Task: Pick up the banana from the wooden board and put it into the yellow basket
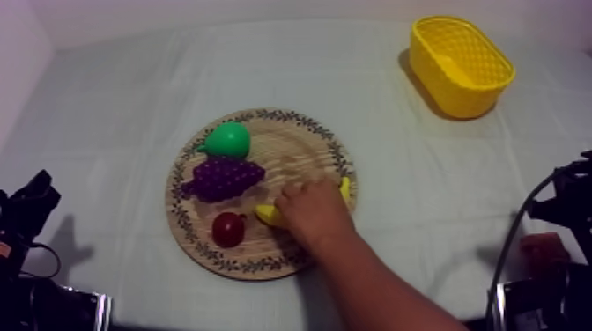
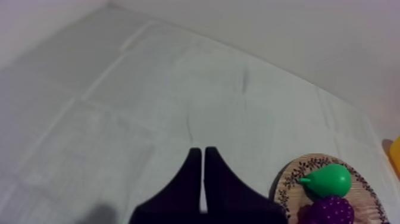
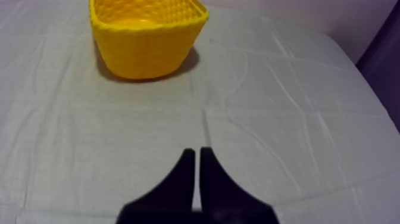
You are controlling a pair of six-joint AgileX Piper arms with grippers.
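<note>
Here, my left gripper (image 2: 199, 149) rests with its two black fingers pressed together on nothing. Just ahead to its right is the wooden board (image 2: 286, 182) with a green pear (image 2: 327, 180) and purple grapes (image 2: 330, 210). My right gripper (image 3: 194, 150) is likewise closed and empty, and the yellow basket (image 3: 146, 47) stands well ahead of it. The banana (image 1: 269, 214) lies on the board between my grippers, under a person's hand (image 1: 313, 214) and beside a small red fruit (image 1: 228, 229). By my judgement, grasp, lift and carry are all left to do. Creased grey-white cloth (image 3: 268, 119) covers the table.
</note>
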